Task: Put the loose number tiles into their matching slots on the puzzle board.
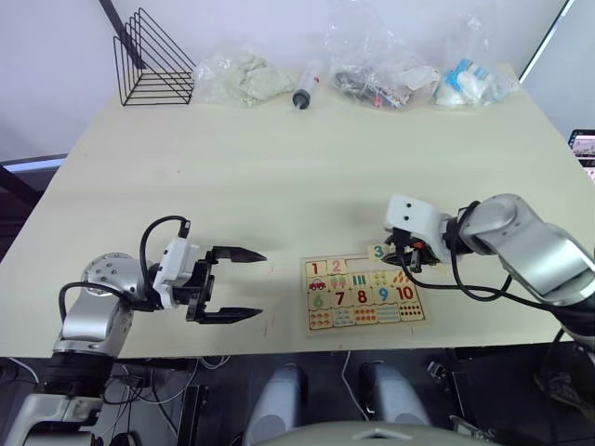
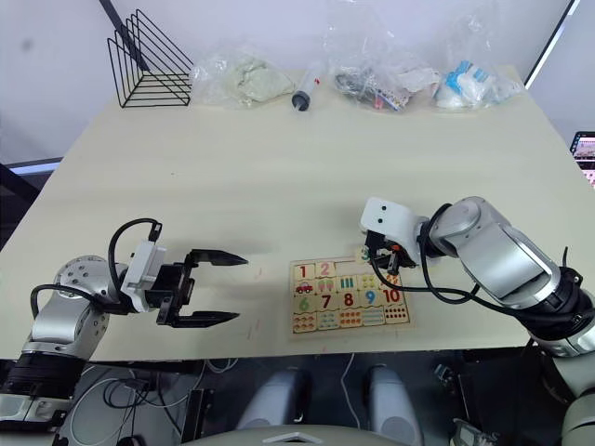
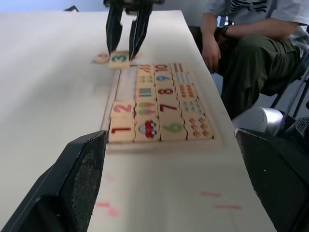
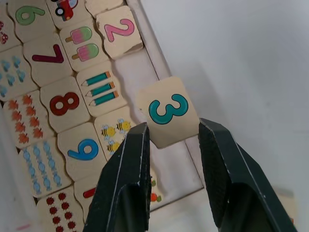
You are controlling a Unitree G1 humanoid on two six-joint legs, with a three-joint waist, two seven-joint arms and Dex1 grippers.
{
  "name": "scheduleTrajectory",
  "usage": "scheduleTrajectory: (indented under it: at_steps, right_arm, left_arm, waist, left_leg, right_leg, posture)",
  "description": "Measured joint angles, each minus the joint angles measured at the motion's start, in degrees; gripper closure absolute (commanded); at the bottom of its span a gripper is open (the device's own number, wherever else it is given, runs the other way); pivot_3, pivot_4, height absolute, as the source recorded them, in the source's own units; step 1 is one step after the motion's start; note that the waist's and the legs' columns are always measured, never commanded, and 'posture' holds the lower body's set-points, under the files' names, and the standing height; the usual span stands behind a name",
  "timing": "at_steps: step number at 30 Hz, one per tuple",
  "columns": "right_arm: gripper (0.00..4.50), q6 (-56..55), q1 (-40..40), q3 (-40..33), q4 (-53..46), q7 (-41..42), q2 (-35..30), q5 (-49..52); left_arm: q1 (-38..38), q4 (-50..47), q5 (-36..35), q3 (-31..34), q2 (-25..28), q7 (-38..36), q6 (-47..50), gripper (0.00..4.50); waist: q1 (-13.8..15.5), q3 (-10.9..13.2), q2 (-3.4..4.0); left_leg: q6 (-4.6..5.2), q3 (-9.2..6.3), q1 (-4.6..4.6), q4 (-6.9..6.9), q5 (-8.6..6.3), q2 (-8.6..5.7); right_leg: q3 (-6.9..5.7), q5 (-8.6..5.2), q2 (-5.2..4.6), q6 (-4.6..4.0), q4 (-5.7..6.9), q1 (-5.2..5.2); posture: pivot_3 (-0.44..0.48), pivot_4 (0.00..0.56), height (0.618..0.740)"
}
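Note:
The puzzle board (image 1: 306, 299) lies near the table's front edge, with tiles 1 (image 1: 316, 269) and 2 (image 1: 337, 267) seated in its top row and 6 to 10 below. My right gripper (image 1: 402, 256) is shut on the teal number 3 tile (image 4: 168, 111), holding it over the board's far rim beside the empty slots (image 4: 138, 73). Another loose tile (image 3: 101, 58) lies on the table just past the board, its digit unreadable. My left gripper (image 1: 244, 285) is open and holds nothing, left of the board.
A black wire rack (image 1: 153, 60) stands at the table's back left. Several clear plastic bags (image 1: 386, 74) and a syringe-like object (image 1: 305, 89) lie along the back edge. A person (image 3: 246, 43) sits beside the table on the board's side.

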Motion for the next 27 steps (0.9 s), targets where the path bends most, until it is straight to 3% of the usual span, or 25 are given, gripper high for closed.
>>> scheduleTrajectory:
  at_steps: [27]
  right_arm:
    - [3.63, 14.64, -4.64, 7.06, -1.87, -12.26, 8.05, 5.04]
  left_arm:
    - [-0.57, -1.4, 0.7, 0.02, -1.25, 0.25, 3.11, 0.0]
  waist:
    - [-0.19, -0.01, -0.02]
  left_leg:
    - [0.0, -0.12, -0.02, -0.01, 0.0, -0.03]
  right_leg:
    - [-0.15, 0.04, 0.01, -0.07, 0.03, 0.0]
  posture:
    - [0.0, 0.15, 0.74]
